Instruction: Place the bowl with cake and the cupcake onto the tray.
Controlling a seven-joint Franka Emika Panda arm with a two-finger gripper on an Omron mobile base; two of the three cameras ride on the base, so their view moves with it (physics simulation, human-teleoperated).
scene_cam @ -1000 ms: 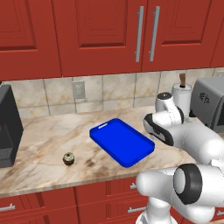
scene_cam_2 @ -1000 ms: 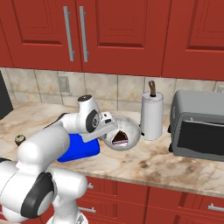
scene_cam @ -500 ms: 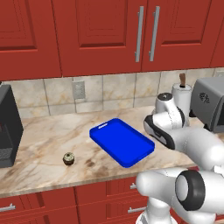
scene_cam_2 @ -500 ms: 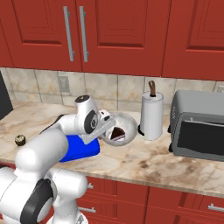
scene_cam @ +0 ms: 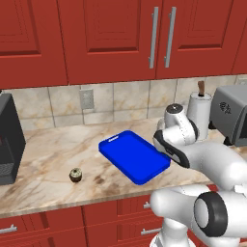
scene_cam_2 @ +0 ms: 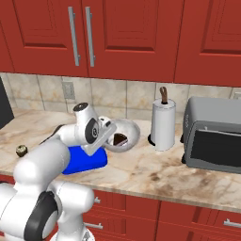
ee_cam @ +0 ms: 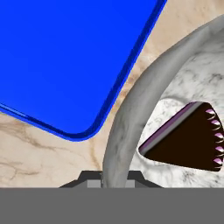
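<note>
Left base view: a bright blue flat rectangular tray [scene_cam: 134, 157] with a slot handle at its far end is seen lying bare on the marbled beige stone counter [scene_cam: 53, 159]; a tiny dark brown cupcake with a speckled top [scene_cam: 75, 174] is left well apart to the tray's left, near the counter's front edge, not yet dealt with. The gripper [scene_cam: 170, 148] is seen just beside the tray's right edge, hidden mostly by the wrist. Right base view: a round pale grey-white bowl holding a dark brown wedge of cake [scene_cam_2: 120, 135] is carried tilted above the counter, just right of the tray [scene_cam_2: 84, 160], pinched at its rim; a white paper towel roll [scene_cam_2: 162, 124] and a grey toaster oven [scene_cam_2: 212, 134] stand further right. Hand view: the bowl's rim [ee_cam: 131, 109] is seen running down between the fingertips, so the gripper is judged closed on the rim, though the fingers themselves are hardly seen. The tray's rounded corner [ee_cam: 81, 131] lies beside the bowl, so the bowl is judged in transit, short of the tray, with the sideways shift and lowering still needed.
</note>
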